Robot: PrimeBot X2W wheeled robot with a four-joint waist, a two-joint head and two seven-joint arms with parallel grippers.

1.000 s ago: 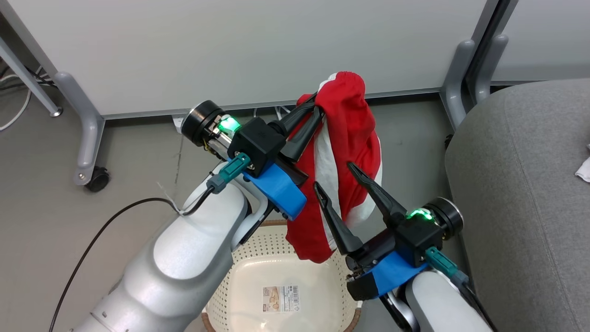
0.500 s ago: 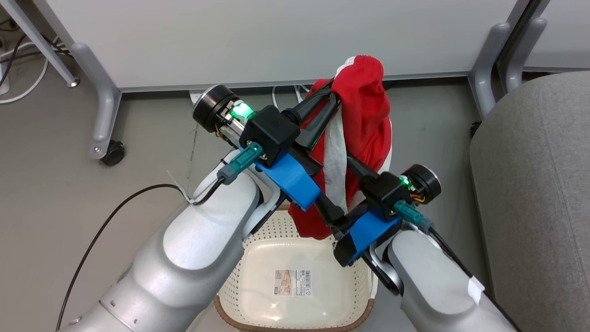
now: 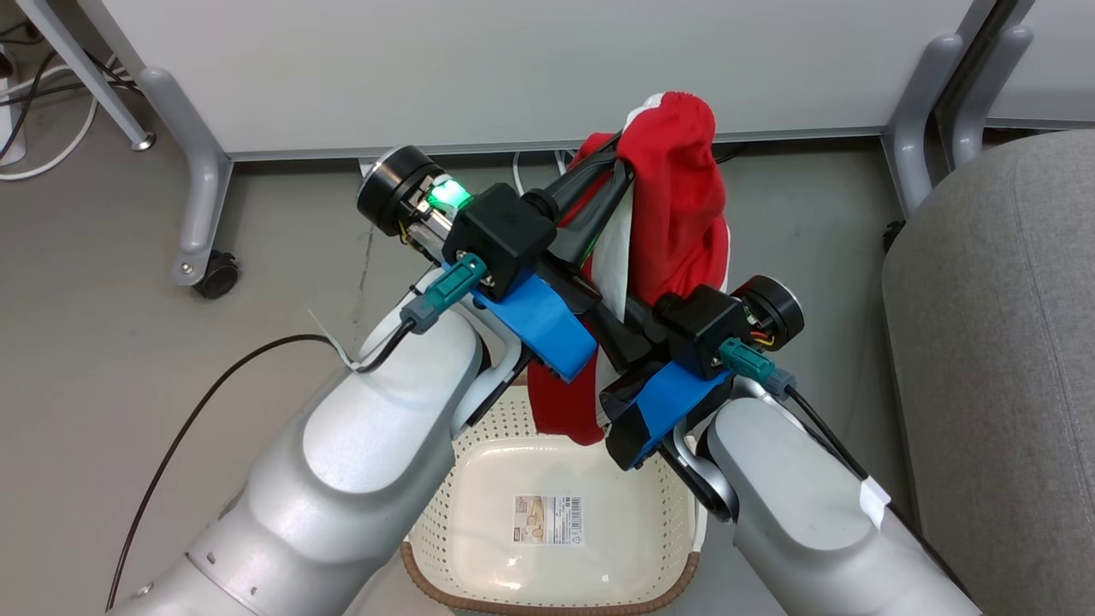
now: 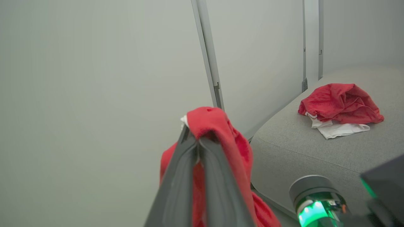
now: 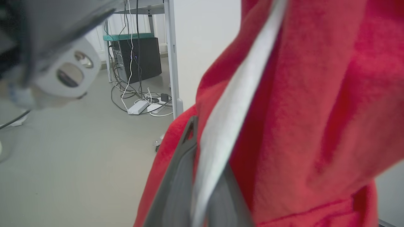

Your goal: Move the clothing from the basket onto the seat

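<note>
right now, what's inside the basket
In the basket the visible floor holds only a barcode sticker. The red garment hangs above it. The left arm covers its far left corner and the right gripper its far right corner, hiding those parts.

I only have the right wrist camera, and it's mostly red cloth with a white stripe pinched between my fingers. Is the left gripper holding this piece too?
Observer: Yes. In the head view the left gripper is shut on the top end of the red garment, and the rest hangs down from it.
Operator: Anything in the basket?
Observer: The basket sits below the hanging cloth. The part of its floor that shows carries a barcode sticker and no cloth.
Operator: And the seat?
Observer: The grey seat is to the robot's right, and the left wrist view shows another red and white garment lying on it.
</note>
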